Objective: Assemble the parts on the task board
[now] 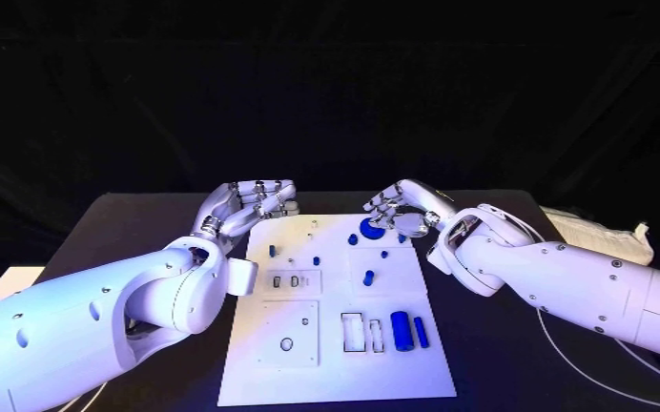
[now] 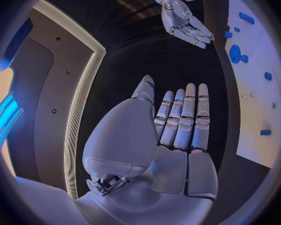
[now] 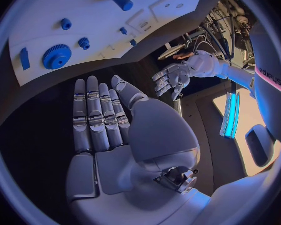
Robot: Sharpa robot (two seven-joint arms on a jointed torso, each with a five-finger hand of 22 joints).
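Both arms are framing our task board; left hand and right hand are hovering open, empty, the right partly hiding the blue gear.

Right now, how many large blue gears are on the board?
1. The gear lies on the task board, far end, by the fingers of the right hand; smaller pieces are unclear.

A black bench carries the white task board, lying flat at its middle. Right of the task board, at the bench's right edge, lies a pale, rumpled cloth; a thin white cable trails nearer.
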